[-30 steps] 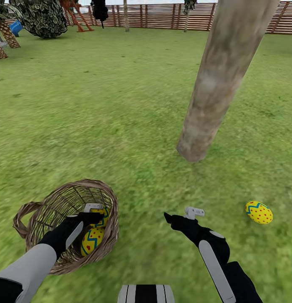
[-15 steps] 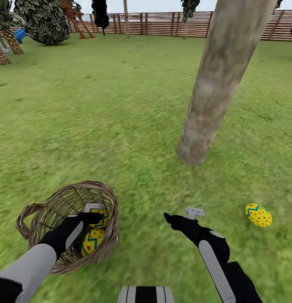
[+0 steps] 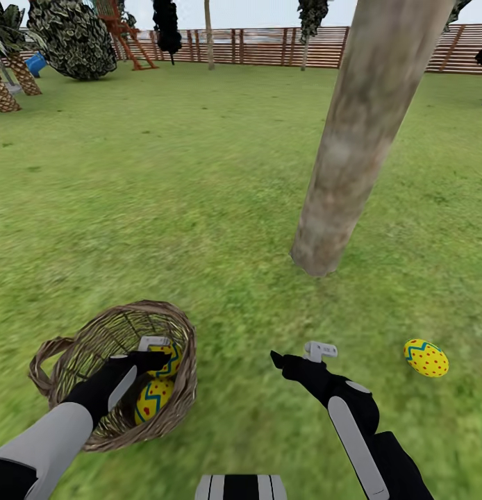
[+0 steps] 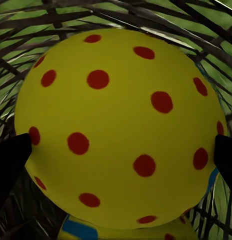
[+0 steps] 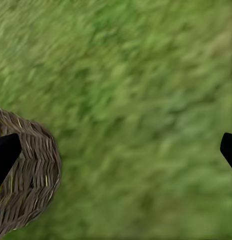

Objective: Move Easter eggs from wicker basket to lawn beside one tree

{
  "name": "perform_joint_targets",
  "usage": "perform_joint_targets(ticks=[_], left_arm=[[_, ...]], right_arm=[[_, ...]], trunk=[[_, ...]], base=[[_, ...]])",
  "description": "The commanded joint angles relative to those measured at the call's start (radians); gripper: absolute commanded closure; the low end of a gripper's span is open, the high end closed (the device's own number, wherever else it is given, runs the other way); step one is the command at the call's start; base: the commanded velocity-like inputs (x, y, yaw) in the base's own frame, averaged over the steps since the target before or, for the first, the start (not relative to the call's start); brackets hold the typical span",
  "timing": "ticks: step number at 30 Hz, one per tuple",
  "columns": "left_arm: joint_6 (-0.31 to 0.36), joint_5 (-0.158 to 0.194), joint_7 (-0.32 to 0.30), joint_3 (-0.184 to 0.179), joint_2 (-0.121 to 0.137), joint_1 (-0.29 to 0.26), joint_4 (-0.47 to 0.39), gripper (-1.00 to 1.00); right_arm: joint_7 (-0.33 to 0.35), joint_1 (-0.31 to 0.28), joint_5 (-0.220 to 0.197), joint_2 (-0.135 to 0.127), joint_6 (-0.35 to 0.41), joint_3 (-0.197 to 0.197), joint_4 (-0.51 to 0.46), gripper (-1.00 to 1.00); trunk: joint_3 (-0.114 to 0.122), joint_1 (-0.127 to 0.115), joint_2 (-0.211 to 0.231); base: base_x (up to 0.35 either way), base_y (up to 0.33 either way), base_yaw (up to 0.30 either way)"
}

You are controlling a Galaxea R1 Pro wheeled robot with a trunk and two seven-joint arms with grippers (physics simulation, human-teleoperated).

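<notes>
In the lower left of the head view, the round brown wicker basket [image 3: 116,371] sits on the green grassy lawn [image 3: 164,208]. Two yellow eggs with red dots and blue zigzags are inside it, one near the rim [image 3: 169,355] and one lower down [image 3: 152,399]. The black left gripper [image 3: 152,353] reaches into the basket. In the left wrist view its two dark fingers [image 4: 10,160] sit on both sides of a big yellow egg, spread wide. I cannot tell if they squeeze it yet.

A third egg [image 3: 426,357] lies on the grass at the right, near the thick grey-tan tree trunk [image 3: 352,146], likely put there on purpose.

The black right gripper [image 3: 296,357] hangs over the grass, fingers wide apart, holding nothing.
</notes>
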Motion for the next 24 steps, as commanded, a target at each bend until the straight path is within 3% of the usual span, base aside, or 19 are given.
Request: perform_joint_targets(ticks=[1, 12, 24], left_arm=[[0.006, 0.005, 0.0, -0.005, 0.001, 0.0, -0.001, 1.0], [0.009, 0.005, -0.001, -0.005, 0.001, 0.0, 0.0, 1.0], [0.012, 0.005, 0.0, -0.005, 0.001, 0.0, -0.002, 1.0]], right_arm=[[-0.01, -0.001, -0.011, 0.0, 0.003, 0.001, -0.001, -1.0], [-0.01, -0.001, -0.011, 0.001, 0.003, 0.001, -0.001, -1.0], [-0.01, -0.001, -0.011, 0.001, 0.003, 0.001, -0.001, -1.0]], trunk=[[-0.001, 0.0, 0.0], [0.019, -0.002, 0.001], [0.019, -0.002, 0.001]], base=[[0.0, 0.0, 0.0], [0.0, 0.0, 0.0], [-0.019, 0.0, 0.0]])
